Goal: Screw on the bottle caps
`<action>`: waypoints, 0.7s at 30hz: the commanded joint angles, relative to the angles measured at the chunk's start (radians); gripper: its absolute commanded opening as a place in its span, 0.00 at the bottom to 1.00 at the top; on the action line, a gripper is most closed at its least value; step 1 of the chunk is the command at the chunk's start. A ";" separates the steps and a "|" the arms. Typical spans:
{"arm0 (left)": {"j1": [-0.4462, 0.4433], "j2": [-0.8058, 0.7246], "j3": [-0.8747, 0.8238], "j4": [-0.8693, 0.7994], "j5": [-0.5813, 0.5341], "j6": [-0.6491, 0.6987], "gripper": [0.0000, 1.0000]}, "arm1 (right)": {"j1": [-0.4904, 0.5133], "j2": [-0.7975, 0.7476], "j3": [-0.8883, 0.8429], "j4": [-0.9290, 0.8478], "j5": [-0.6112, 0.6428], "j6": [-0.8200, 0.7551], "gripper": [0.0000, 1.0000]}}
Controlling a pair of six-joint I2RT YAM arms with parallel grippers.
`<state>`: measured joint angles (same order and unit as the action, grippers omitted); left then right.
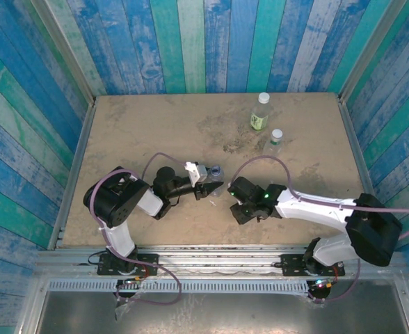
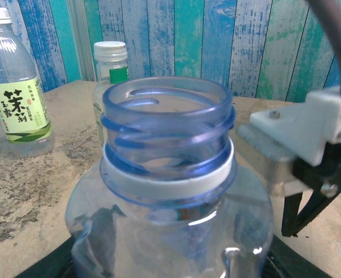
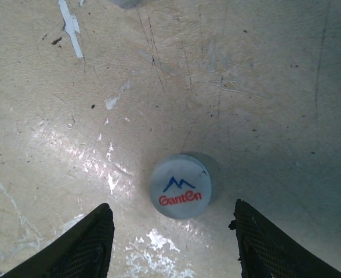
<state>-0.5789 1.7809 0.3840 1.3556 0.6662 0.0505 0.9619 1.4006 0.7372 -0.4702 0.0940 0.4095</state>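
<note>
My left gripper (image 1: 211,183) is shut on a blue-tinted bottle (image 2: 167,174), held upright just above the table. Its threaded neck is open, with a white ring below the threads. A white cap with a red-and-blue mark (image 3: 181,186) lies flat on the table. My right gripper (image 3: 173,243) points down over it, open. Its dark fingers (image 3: 83,249) stand on either side of the cap without touching it. In the top view the right gripper (image 1: 238,200) sits just right of the held bottle (image 1: 216,170).
A capped bottle with a green label (image 1: 260,113) and a smaller capped clear bottle (image 1: 275,139) stand at the back right of the table (image 1: 156,132). Both also appear in the left wrist view, green-label bottle (image 2: 14,87) and smaller bottle (image 2: 111,63). Blue plank walls surround the table.
</note>
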 commanded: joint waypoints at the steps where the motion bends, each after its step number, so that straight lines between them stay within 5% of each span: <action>1: 0.010 -0.023 -0.020 -0.026 -0.001 -0.009 0.52 | 0.009 0.035 0.021 0.021 0.011 0.021 0.56; 21: 0.015 -0.022 -0.014 -0.056 0.022 0.000 0.52 | 0.008 0.089 -0.009 0.071 0.023 0.065 0.47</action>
<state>-0.5694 1.7809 0.3820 1.3567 0.6758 0.0448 0.9619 1.4796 0.7376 -0.3996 0.0986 0.4595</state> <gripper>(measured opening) 0.521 0.479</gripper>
